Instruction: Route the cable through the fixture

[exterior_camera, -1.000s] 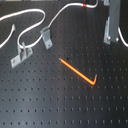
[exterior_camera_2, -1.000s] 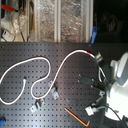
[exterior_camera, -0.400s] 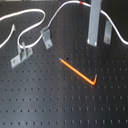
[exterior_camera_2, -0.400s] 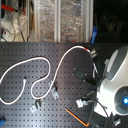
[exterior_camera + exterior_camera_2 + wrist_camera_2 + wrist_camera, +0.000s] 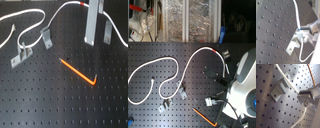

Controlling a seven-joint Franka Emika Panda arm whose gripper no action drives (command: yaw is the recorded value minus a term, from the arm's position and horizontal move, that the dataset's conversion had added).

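Note:
The cable [image 5: 35,13] is a long white cord that snakes across the far part of the black board, with its red band [image 5: 82,4] at the top of a loop. It also shows in the second exterior view [image 5: 175,62], red band [image 5: 217,51] included. My gripper [image 5: 99,41] hangs just beyond the red band with its fingers apart. The cable passes behind or between them and comes out toward the first exterior view's right. Three grey fixtures [image 5: 46,39] [image 5: 20,55] stand on the board. Both wrist views show the cable [image 5: 291,85] [image 5: 297,17] running past a fixture [image 5: 279,89] [image 5: 294,43] to a finger [image 5: 309,95].
A stiff orange L-shaped rod [image 5: 77,71] lies on the board in front of the gripper; it also shows in the second exterior view [image 5: 205,116]. The white robot arm [image 5: 245,75] fills the second exterior view's right. Shelves with clutter [image 5: 173,20] stand behind the board.
The gripper has come down and moved toward the first exterior view's left, closer to the red band. The cable has shifted near the red band; the fixtures and orange rod have not moved.

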